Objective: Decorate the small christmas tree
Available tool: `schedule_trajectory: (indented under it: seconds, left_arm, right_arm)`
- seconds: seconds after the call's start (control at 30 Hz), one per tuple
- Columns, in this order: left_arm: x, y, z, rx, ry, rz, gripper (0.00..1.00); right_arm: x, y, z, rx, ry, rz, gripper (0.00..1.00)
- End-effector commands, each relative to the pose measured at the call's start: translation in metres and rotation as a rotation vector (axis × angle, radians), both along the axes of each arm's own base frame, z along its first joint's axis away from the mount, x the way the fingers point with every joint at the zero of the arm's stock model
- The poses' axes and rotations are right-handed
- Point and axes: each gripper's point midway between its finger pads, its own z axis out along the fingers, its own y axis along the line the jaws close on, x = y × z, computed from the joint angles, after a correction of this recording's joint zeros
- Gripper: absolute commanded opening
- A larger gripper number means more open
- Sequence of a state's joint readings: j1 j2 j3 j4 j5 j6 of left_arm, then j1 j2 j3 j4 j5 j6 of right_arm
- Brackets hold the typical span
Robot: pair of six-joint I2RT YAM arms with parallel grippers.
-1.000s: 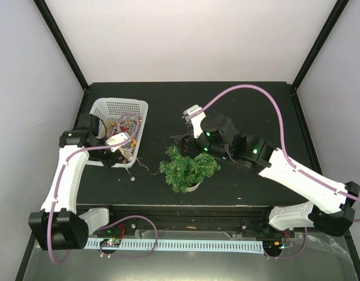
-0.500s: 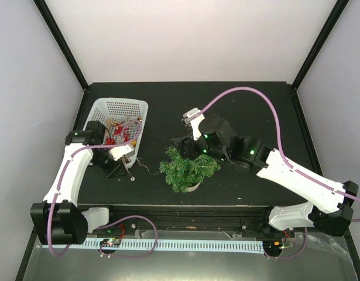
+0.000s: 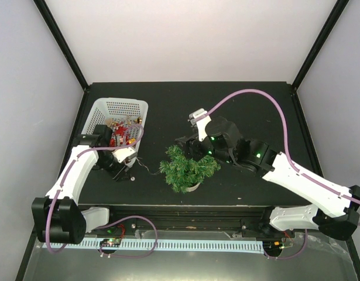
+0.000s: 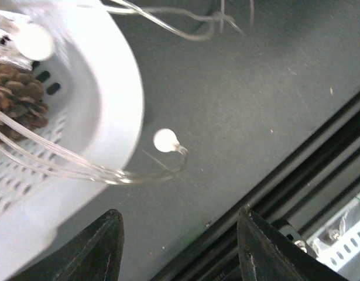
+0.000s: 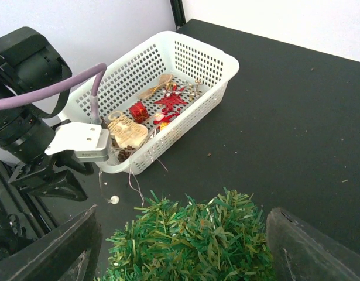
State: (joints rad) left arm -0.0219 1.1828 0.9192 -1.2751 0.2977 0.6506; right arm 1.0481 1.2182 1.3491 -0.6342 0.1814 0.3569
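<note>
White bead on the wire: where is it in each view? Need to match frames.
Top external: bead lower left of centre, just off the near corner of the basket.
Left wrist: bead near centre, beside the basket wall.
Right wrist: bead lower left, between basket and tree.
Shared landmark: the basket.

No writing, label, brand or number is legible on anything here.

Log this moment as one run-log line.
left gripper open, empty, beside basket | right gripper open above small christmas tree | bead string trails from basket onto table
</note>
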Motion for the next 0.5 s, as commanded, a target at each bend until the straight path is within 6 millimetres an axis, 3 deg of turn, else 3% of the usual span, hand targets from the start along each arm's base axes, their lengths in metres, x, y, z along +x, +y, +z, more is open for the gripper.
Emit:
schedule_trajectory:
  seconds: [0.0,0.47]
  left_arm:
    - [0.023,0.0,-0.001,0.02,-0.054,0.084,0.54]
    - [0.036,-0.002,-0.014,0.079,-0.051,0.087,0.54]
  right_arm:
    - [0.003,-0.008,0.01,0.034,-0.032,-0.028,0.78]
    - [0.005,-0.015,0.003,0.032,-0.041,-0.045,0.79]
